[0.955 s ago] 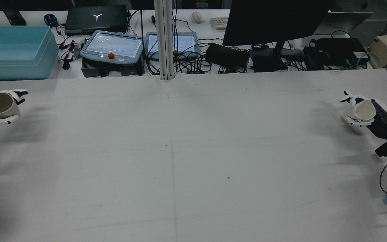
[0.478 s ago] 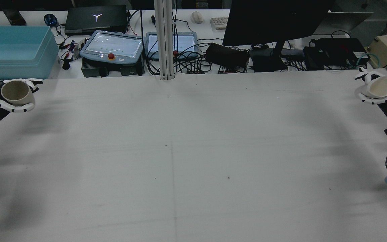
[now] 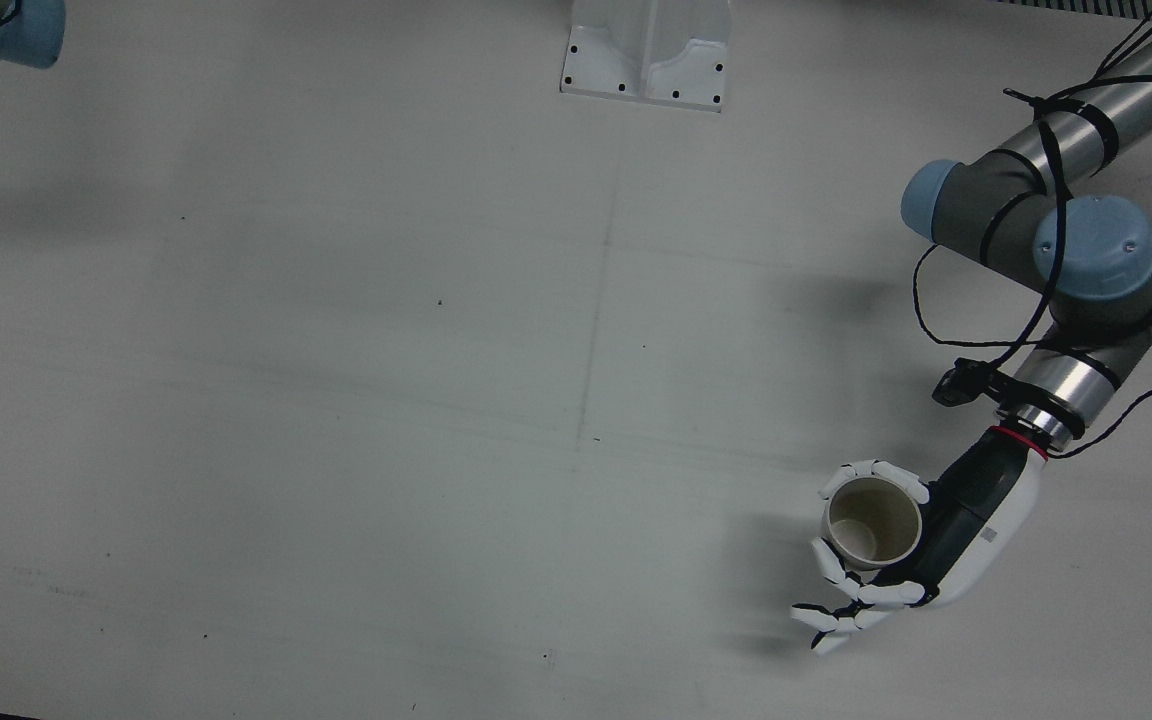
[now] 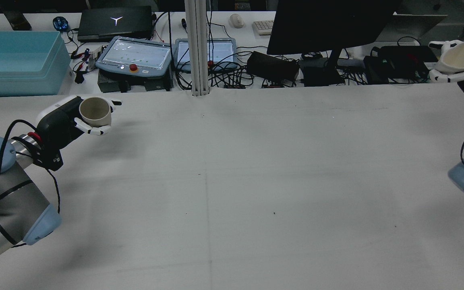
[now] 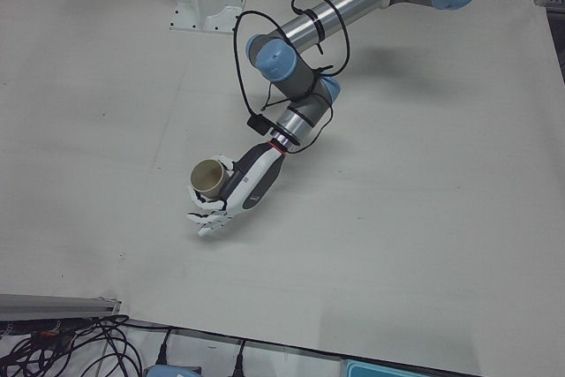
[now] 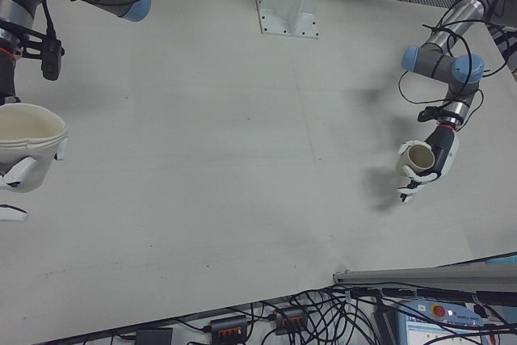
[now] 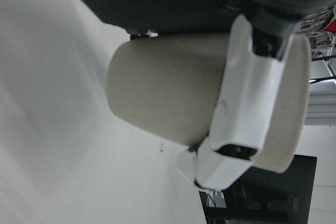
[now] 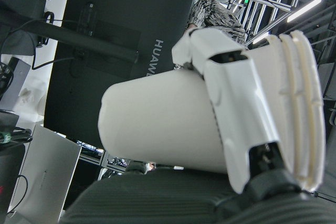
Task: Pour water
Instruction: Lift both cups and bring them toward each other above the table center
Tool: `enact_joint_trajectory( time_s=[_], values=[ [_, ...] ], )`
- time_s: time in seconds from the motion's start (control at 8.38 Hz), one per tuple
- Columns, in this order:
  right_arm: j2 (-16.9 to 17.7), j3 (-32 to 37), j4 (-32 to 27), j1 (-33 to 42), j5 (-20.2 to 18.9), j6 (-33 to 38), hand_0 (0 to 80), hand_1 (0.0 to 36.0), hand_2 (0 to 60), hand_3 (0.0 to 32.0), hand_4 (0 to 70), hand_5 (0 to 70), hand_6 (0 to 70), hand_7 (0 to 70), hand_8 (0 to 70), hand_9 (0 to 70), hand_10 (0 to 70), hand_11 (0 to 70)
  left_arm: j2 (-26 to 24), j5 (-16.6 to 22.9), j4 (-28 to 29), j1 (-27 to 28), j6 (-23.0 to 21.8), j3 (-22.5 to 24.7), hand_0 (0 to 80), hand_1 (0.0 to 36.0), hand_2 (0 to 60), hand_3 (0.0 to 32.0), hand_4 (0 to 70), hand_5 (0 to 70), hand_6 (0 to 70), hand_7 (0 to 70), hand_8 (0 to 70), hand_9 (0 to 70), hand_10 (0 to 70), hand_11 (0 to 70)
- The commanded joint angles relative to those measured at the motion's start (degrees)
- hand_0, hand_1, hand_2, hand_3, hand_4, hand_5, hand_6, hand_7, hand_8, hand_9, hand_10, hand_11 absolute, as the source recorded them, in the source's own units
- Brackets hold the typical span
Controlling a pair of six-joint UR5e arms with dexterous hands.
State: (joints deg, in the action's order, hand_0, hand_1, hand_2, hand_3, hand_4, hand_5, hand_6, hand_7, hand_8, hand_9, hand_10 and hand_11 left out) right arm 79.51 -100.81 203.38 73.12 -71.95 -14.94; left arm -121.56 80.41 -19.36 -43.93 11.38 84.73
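- The left hand (image 3: 921, 555) is wrapped around a beige cup (image 3: 873, 522); its fingers (image 3: 873, 470) are curled round the cup's wall, and the cup is held upright, mouth up, above the white table (image 3: 336, 400).
- In the rear view this cup (image 4: 94, 111) is seen well to the left of the central white post (image 4: 197, 48), near the table's far edge.
- The right hand (image 4: 451, 66) is closed on a white ribbed-rim cup (image 4: 459, 55), which is about upright.
- This cup is held far to the right of the post, raised before the cluttered bench.
- A blue bin (image 4: 16, 62) is seen beyond the left hand.
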Motion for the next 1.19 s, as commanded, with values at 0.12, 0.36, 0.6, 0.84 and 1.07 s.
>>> enact_joint_trajectory(
  time_s=[0.12,0.36,0.6,0.84,1.07],
  values=[
    [-9.6,-9.4,12.7,-0.4,0.2,-3.6,80.0,36.0,60.0,0.0,64.1,70.0,25.3,38.3,4.0,6.2,0.0,3.2,-12.5,0.0,-6.6,6.6,3.2,-4.1,80.0,36.0,60.0,0.0,70.0,70.0,23.6,29.0,13.9,9.0,6.3,11.5],
    [-16.9,-15.4,21.7,-1.0,0.7,-8.7,80.0,36.0,60.0,0.0,70.0,70.0,30.0,49.2,5.0,8.4,0.0,2.7,-17.1,-0.2,-9.8,10.3,3.6,-4.2,80.0,36.0,60.0,0.0,70.0,70.0,23.2,28.3,13.4,8.2,5.4,10.2],
    [-19.5,-16.4,21.9,-6.4,2.7,-14.9,80.0,36.0,60.0,0.0,70.0,70.0,36.0,61.8,6.2,10.9,0.0,2.6,-23.2,-0.5,-12.3,12.5,3.6,-4.7,80.0,36.0,60.0,0.0,70.0,70.0,22.9,28.2,13.4,7.9,5.0,9.7],
    [-21.0,-16.8,21.9,-15.9,10.0,-25.0,80.0,36.0,60.0,0.0,70.0,70.0,42.2,70.0,7.4,12.9,3.5,9.0,-30.2,-1.0,-15.3,12.2,3.6,-4.8,80.0,36.0,60.0,0.0,70.0,70.0,22.8,28.4,13.4,8.0,4.9,9.6],
    [-21.9,-16.7,21.8,-23.9,16.2,-34.2,80.0,36.0,60.0,0.0,70.0,70.0,40.7,70.0,7.1,12.8,6.1,12.9,-32.5,-2.0,-16.4,10.5,3.1,-4.7,80.0,36.0,60.0,0.0,70.0,70.0,24.0,29.5,13.6,8.2,4.9,9.6]
  ],
)
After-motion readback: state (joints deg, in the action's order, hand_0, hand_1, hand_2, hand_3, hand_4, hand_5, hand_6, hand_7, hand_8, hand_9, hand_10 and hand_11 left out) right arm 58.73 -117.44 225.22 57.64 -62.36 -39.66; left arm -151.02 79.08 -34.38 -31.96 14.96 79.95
